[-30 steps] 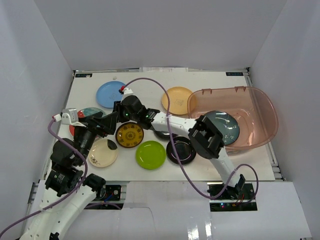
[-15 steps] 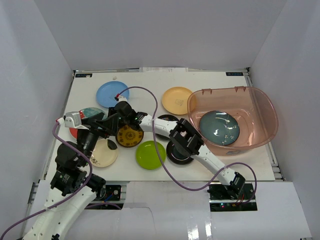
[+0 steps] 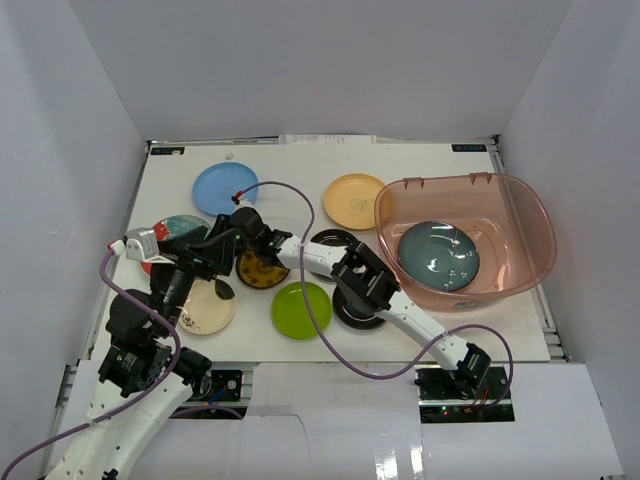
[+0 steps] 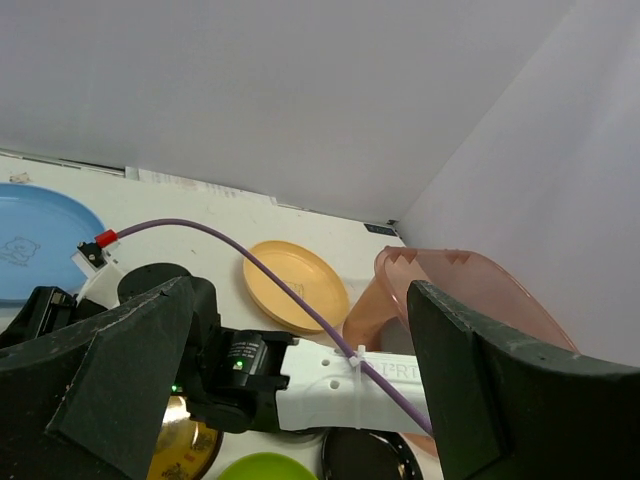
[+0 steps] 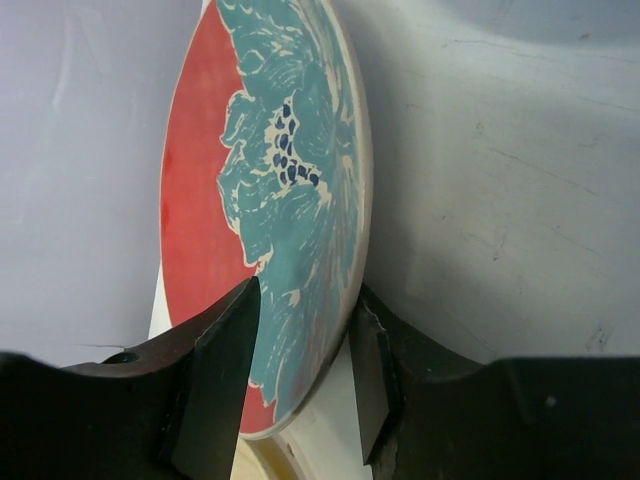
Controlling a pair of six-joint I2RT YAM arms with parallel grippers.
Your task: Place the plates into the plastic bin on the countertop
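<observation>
Pinkish translucent plastic bin [image 3: 440,180]: one round dark teal plate [image 3: 438,255], eight more on white countertop [image 3: 290,165] — left gripper [image 4: 300,290] apart, right gripper [image 5: 300,310] straddles red-and-teal plate [image 5: 270,170] — clamping unclear.

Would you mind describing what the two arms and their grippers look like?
The left arm and right arm have white links, black joints and a purple cable each. The left gripper and right gripper have broad black fingers.

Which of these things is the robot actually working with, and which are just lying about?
Part of the job: plastic bin; dark teal plate inside it; plates on the countertop: light blue, orange-yellow, lime green, cream, red-and-teal, patterned.
Just there: purple cable; white walls.
</observation>
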